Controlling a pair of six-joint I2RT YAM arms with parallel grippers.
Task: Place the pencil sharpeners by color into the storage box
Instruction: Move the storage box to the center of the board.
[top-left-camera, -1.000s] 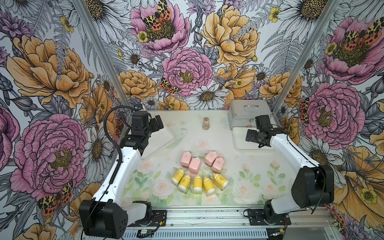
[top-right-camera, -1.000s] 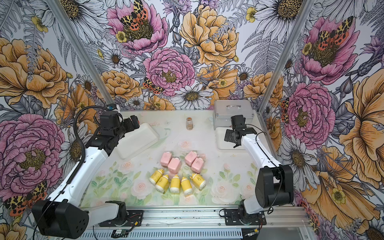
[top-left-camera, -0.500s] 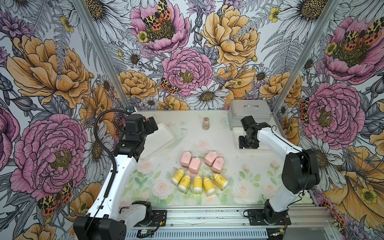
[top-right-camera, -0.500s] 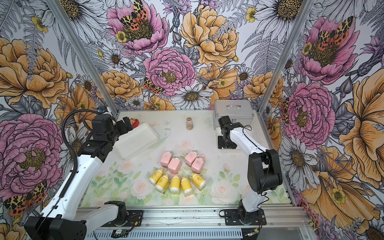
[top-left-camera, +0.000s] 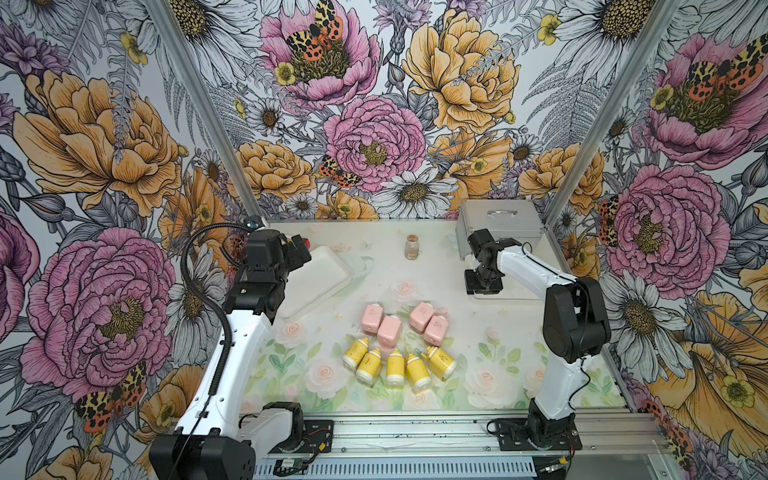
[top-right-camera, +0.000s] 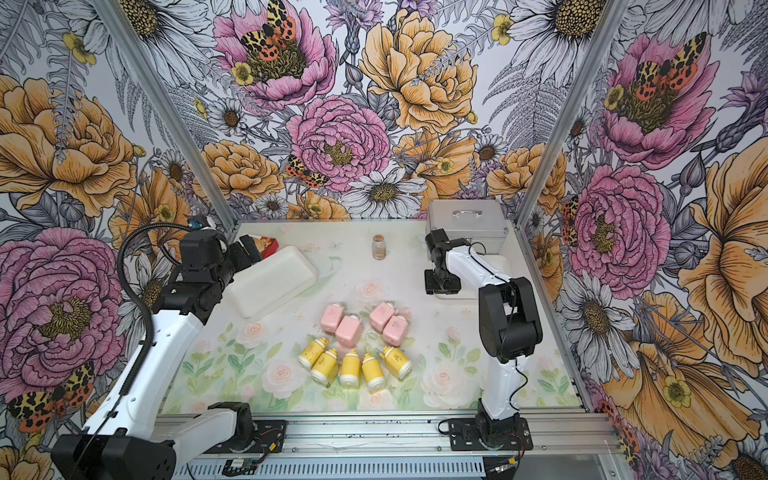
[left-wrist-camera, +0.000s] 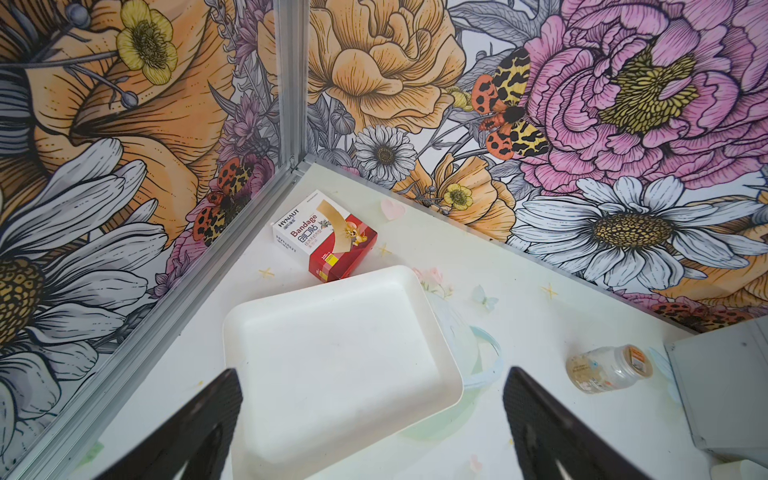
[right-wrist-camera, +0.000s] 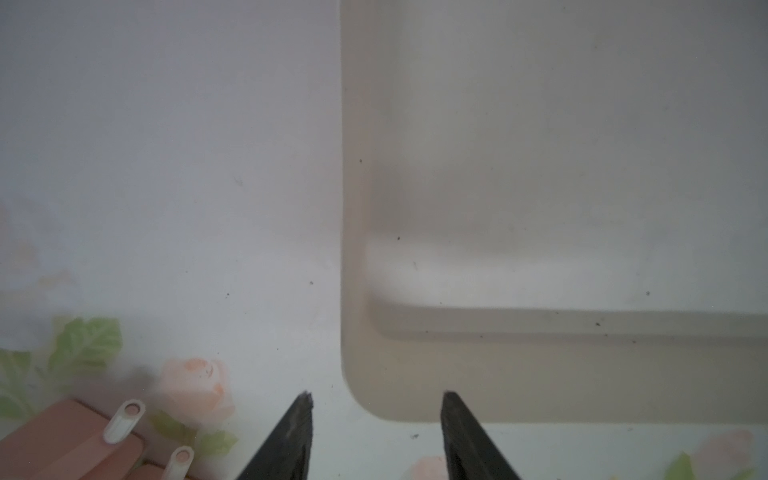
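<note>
Two grippers: both in view, neither holding anything.
Right gripper (right-wrist-camera: 376, 397): points down near the bench's (top-left-camera: 478, 353) right edge, in its far half. The jaws are narrowed but apart. In the right wrist view, the rounded corner of a pale tray (right-wrist-camera: 540, 166) lies between the fingertips (right-wrist-camera: 305, 409), with no contact visible.
Left gripper (left-wrist-camera: 372, 370): jaws spread wide, held high near a white tray (left-wrist-camera: 332, 353).
White tray, place: lies flat and at a slant near the left edge, in the far half of the bench. It shows in both top views (top-left-camera: 316, 278).
Bandage box (left-wrist-camera: 328, 237): red and white, in the far left corner, just beside the white tray's far end.
Jar (top-left-camera: 411, 247): small and clear with brown contents. It stands near the middle of the far edge, well apart from both grippers.
Silver case (top-left-camera: 500, 220): closed, handle on top, in the far right corner behind the right gripper.
Pink pencil sharpeners (top-left-camera: 389, 330): four, on the bare bench at its middle, in two touching pairs. Two of them show at the margin of the right wrist view (right-wrist-camera: 62, 444).
Yellow pencil sharpeners (top-left-camera: 395, 368): five, lying on their sides in a fanned row. They sit just beside the pink ones, toward the front edge.
Sorting status: all nine lie on the bench and none in a container.
</note>
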